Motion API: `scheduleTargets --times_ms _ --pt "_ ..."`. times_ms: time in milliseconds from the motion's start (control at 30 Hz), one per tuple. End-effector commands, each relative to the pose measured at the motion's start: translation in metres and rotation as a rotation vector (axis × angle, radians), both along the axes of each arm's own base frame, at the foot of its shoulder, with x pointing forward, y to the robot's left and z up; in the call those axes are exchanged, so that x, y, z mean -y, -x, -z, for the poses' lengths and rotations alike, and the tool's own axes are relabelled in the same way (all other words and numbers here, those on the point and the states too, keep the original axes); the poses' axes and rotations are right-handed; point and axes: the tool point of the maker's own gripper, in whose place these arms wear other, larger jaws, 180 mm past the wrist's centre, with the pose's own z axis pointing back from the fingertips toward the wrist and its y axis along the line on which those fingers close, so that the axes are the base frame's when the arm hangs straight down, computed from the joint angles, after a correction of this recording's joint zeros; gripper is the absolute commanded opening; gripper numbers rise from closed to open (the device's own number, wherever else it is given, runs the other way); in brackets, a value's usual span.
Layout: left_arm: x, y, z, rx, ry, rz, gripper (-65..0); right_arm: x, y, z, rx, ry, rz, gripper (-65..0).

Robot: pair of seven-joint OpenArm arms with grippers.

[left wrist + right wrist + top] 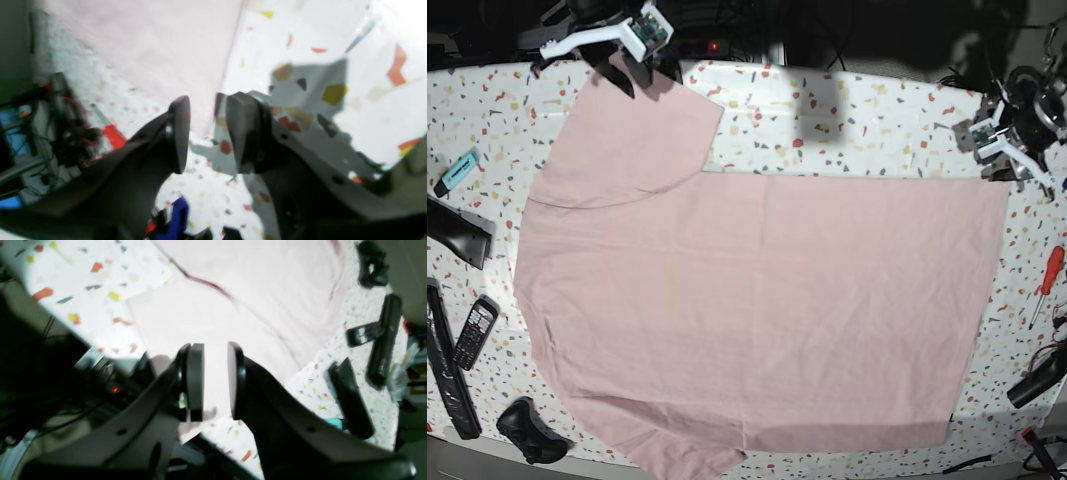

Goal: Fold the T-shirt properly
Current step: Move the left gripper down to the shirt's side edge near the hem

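Observation:
The pale pink T-shirt (757, 300) lies spread flat on the speckled table, plain side up, its hem toward the right of the base view. It also shows in the left wrist view (160, 50) and the right wrist view (260, 283). My right gripper (642, 72) is at the far left sleeve corner. In its wrist view it (215, 381) is mostly shut, with sleeve cloth showing in the gap between the pads. My left gripper (997, 165) is at the far hem corner. It (208, 136) is open just over the shirt's corner and holds nothing.
Along the left table edge lie a teal marker (459, 170), a black block (457, 232), remotes (472, 335) and a black lump (532, 440). A red screwdriver (1049, 275) and cables lie at the right edge. Bare table (847, 120) lies between the grippers.

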Motion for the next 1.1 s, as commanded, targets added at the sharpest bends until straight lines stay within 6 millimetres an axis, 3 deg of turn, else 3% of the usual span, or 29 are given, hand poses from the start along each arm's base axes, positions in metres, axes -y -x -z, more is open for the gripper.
scheduleTargets --times_ms 0,300,600,800,1067 --pt "-0.009 -0.017 -0.012 0.048 -0.018 0.0 -43.9 -0.001 -0.005 -0.009 0.037 -0.005 -0.003 -52.8" --pt "-0.021 -0.038 0.008 0.009 -0.044 0.013 -43.9 -0.001 -0.025 -0.019 0.108 -0.004 -0.003 -52.8" --pt "-0.026 -0.053 0.035 -0.064 -0.103 0.045 -43.9 0.0 -0.028 -0.021 0.118 -0.003 -0.001 -52.8" --pt "-0.034 -0.063 0.037 -0.073 -0.131 0.04 -43.9 0.001 -0.028 -0.021 0.12 0.004 0.0 -52.8" --pt "-0.04 -0.057 0.041 -0.12 -0.133 0.005 -43.9 0.004 -0.029 -0.022 0.129 0.036 0.002 -52.8"
